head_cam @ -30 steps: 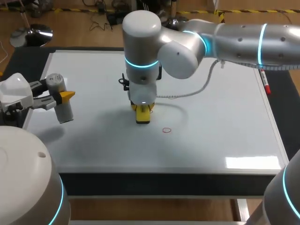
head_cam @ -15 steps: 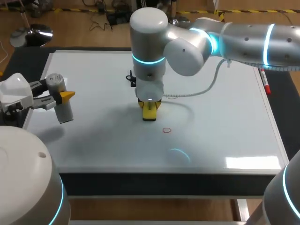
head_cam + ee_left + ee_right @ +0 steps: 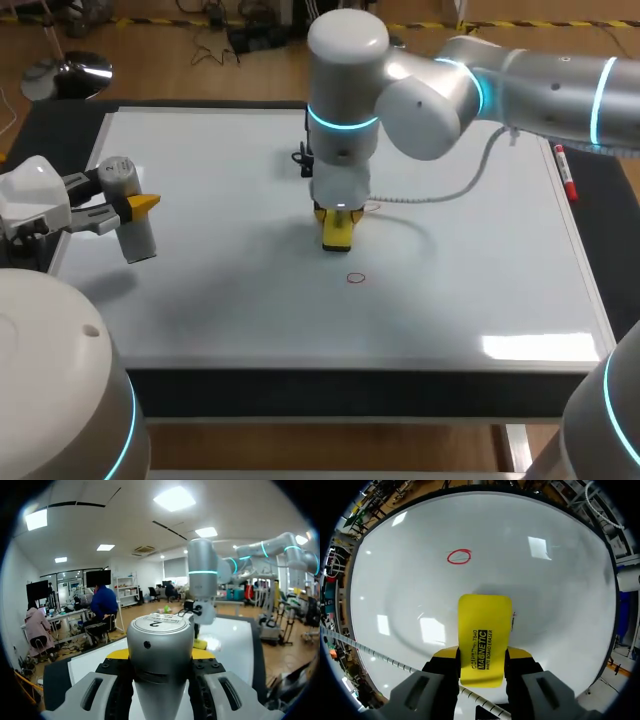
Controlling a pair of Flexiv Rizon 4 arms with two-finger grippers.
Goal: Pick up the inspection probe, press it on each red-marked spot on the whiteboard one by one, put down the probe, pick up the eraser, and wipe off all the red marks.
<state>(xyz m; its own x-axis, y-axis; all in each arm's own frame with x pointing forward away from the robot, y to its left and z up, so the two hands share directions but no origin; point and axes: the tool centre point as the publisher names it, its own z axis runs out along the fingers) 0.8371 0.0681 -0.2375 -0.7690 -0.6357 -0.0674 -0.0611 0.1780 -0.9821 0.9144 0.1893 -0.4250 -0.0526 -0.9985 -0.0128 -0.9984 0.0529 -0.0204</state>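
Right wrist view: I am clamping the yellow eraser (image 3: 485,640) in my right gripper (image 3: 482,662) over the whiteboard (image 3: 395,580), wiping, and judging that next comes sliding on toward my right, while my left gripper (image 3: 160,656) is clasping the inspection probe (image 3: 160,635).

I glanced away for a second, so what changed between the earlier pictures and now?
The right tool, shut on the yellow eraser, moved across the whiteboard toward the robot's right and slightly away from the camera. The left tool kept holding the probe at the left side, and the red circle stayed unwiped.
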